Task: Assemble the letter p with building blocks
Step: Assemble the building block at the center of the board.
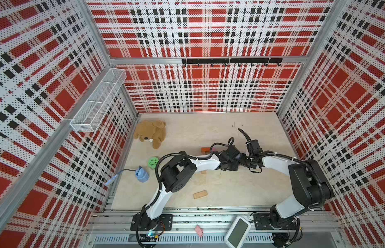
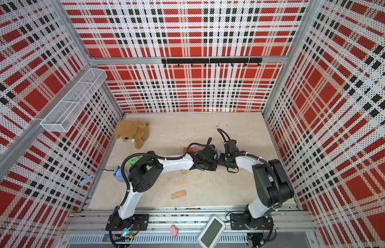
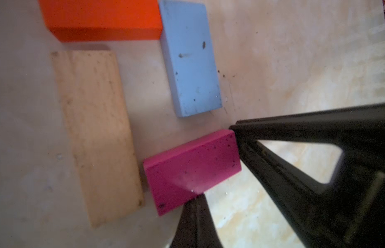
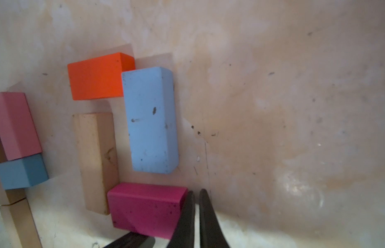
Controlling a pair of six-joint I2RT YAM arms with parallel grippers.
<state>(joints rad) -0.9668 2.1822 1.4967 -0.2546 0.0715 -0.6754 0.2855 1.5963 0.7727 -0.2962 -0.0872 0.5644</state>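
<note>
magenta block [image 4: 144,209]: I judge it stiff, light, slick; pinch across long sides | left gripper [image 3: 197,198] closed, empty | right gripper [image 4: 197,193] closed, empty, at block's end

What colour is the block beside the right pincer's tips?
Magenta. The flat rectangular magenta block shows best in the right wrist view.

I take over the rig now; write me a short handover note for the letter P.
Left gripper: shut, empty, tip at the magenta block's long side.
Right gripper: shut, empty, at that block's end.
Blocks: orange block, light blue block, tan block and the magenta one form a rough ring; a spare tan block lies apart.
Done: loop nearly closed.
Left: probably square the magenta block, extend the stem.
</note>
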